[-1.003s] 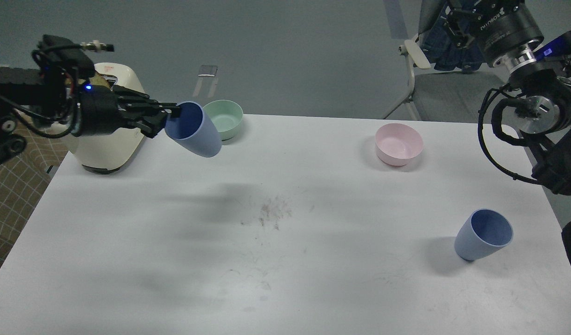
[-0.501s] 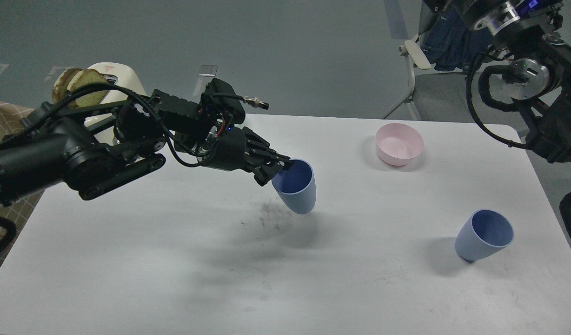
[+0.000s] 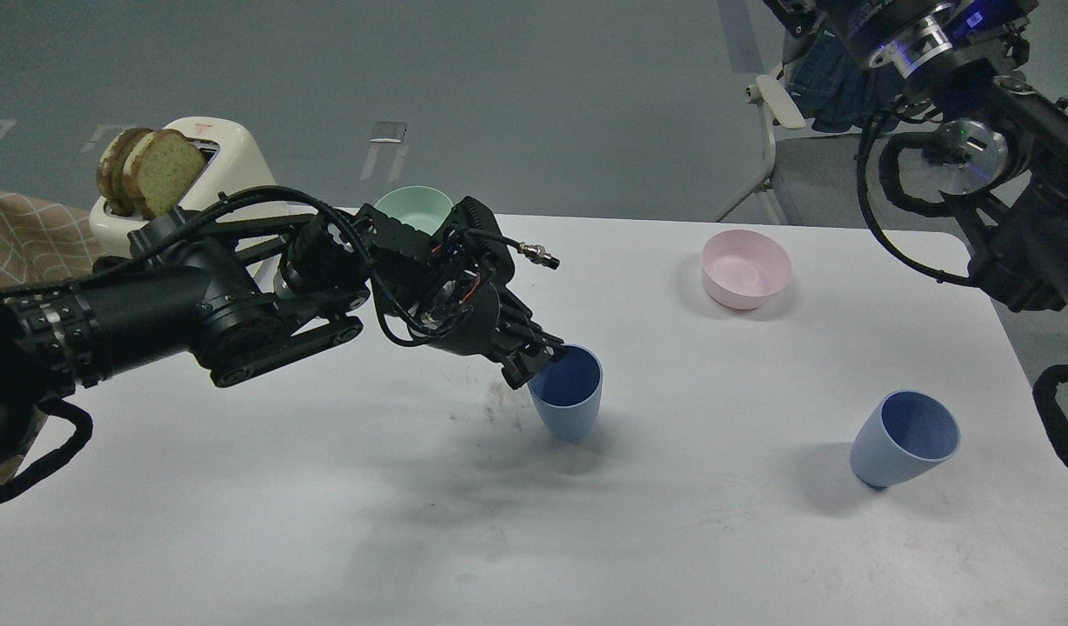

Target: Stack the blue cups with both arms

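My left gripper (image 3: pixel 543 358) is shut on the rim of one blue cup (image 3: pixel 570 402), which stands upright at the middle of the white table (image 3: pixel 238 487), its base at or just above the surface. The second blue cup (image 3: pixel 904 437) stands alone near the table's right front, apart from both arms. My right arm (image 3: pixel 977 156) is raised at the upper right, beyond the table's right edge. Its gripper is out of view.
A pink bowl (image 3: pixel 746 269) sits at the back right. A mint-green bowl (image 3: pixel 410 207) at the back is partly hidden by my left arm. A cream toaster (image 3: pixel 186 165) with bread slices stands at the back left. A chair (image 3: pixel 812 165) is behind the table.
My left arm has carried the blue cup from the back left, by the green bowl, to the table's middle and lowered it upright. My right arm has risen a little and moved left.
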`<state>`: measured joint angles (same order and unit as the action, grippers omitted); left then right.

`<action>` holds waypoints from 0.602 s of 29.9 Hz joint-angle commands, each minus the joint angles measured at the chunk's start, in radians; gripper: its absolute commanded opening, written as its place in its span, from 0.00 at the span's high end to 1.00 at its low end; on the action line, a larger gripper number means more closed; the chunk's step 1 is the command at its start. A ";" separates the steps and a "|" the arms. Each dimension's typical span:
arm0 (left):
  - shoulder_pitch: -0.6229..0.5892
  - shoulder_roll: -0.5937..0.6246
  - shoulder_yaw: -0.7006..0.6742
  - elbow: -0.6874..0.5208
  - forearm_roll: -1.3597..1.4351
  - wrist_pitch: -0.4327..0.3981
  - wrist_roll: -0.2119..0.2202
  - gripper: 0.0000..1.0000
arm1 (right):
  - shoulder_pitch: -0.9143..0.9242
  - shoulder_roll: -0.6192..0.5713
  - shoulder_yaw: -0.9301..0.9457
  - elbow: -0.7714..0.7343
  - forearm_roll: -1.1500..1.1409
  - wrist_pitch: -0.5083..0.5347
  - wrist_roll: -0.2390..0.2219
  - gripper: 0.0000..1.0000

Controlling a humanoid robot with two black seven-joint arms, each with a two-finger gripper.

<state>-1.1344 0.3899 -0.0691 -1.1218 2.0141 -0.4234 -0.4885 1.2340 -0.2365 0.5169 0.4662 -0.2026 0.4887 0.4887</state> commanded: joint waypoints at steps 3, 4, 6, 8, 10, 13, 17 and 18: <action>0.001 -0.008 0.000 -0.003 0.000 0.000 0.000 0.85 | -0.002 0.000 0.000 0.000 0.000 0.000 0.000 0.00; -0.001 -0.006 -0.001 -0.003 -0.002 0.000 0.000 0.73 | -0.002 -0.001 0.000 -0.001 -0.001 0.000 0.000 0.00; -0.004 -0.006 -0.001 -0.006 -0.005 -0.002 0.000 0.53 | -0.002 -0.003 0.000 -0.001 -0.001 0.000 0.000 0.00; -0.015 -0.003 -0.003 -0.009 -0.009 -0.003 0.000 0.45 | -0.002 -0.004 0.000 -0.001 -0.001 0.000 0.000 0.00; -0.027 0.006 -0.006 -0.016 -0.015 -0.006 0.000 0.29 | -0.002 -0.009 -0.002 -0.001 -0.001 0.000 0.000 0.00; -0.053 0.015 -0.015 -0.018 -0.043 -0.011 0.000 0.13 | 0.001 -0.017 -0.018 0.000 0.000 0.000 0.000 0.00; -0.110 0.052 -0.020 -0.019 -0.127 -0.011 0.000 0.08 | 0.008 -0.061 -0.075 0.017 -0.001 0.000 0.000 0.00; -0.134 0.072 -0.031 -0.021 -0.173 -0.006 0.000 0.08 | 0.013 -0.093 -0.116 0.034 -0.003 0.000 0.000 0.00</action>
<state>-1.2188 0.4247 -0.0870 -1.1404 1.9233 -0.4338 -0.4888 1.2384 -0.2774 0.4671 0.4757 -0.2036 0.4887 0.4887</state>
